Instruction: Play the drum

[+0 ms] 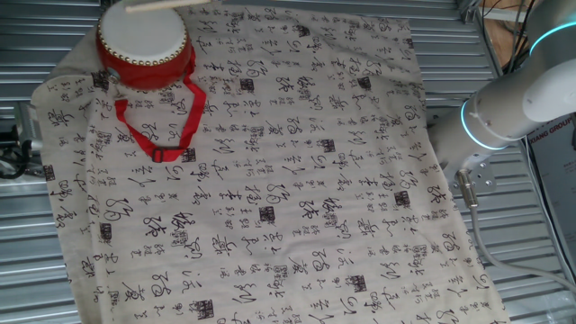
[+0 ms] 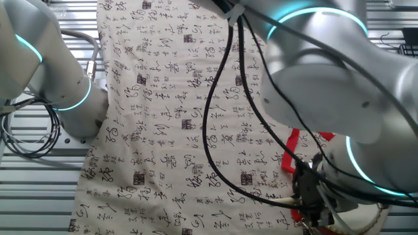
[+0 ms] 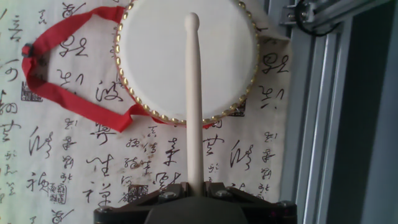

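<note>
Jaws clamped on one pale wooden stick (image 3: 194,99).
One drum (image 1: 144,45) on the cloth-draped desk (image 1: 297,180), its one red strap (image 1: 157,126) trailing; stick tip over the skin.

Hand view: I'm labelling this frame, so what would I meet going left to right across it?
Strap buckle → red strap → drum with the drumstick over its head → bare cloth → metal frame rail.

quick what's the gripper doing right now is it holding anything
Gripper: closed on the drumstick, its tip over the drum head.
</note>
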`<state>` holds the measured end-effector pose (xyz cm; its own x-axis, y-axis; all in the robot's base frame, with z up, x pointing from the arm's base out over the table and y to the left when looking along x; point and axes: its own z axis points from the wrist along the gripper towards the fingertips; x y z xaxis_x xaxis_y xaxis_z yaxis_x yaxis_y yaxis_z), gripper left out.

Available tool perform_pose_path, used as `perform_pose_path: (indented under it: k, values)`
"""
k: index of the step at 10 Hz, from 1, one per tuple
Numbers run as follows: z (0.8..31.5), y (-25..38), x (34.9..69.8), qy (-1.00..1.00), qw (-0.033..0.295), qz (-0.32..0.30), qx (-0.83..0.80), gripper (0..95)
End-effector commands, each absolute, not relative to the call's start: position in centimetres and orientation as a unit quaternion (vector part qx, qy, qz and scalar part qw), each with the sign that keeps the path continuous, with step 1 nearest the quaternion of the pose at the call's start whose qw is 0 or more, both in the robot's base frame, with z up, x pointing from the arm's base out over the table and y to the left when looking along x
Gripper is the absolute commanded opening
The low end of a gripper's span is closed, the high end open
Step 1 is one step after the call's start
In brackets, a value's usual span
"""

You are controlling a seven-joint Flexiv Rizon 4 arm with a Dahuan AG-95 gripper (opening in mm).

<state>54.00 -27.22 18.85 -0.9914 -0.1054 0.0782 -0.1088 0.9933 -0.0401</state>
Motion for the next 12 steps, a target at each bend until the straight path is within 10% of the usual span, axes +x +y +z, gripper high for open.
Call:
perform_pose_path:
  k: [1,12]
  values:
    - [19.0,-27.2,53.8,-0.998,0.026,0.025,0.05,0.0]
    - [20.3,-25.8,52.2,-0.999,0.02,0.02,0.015,0.0]
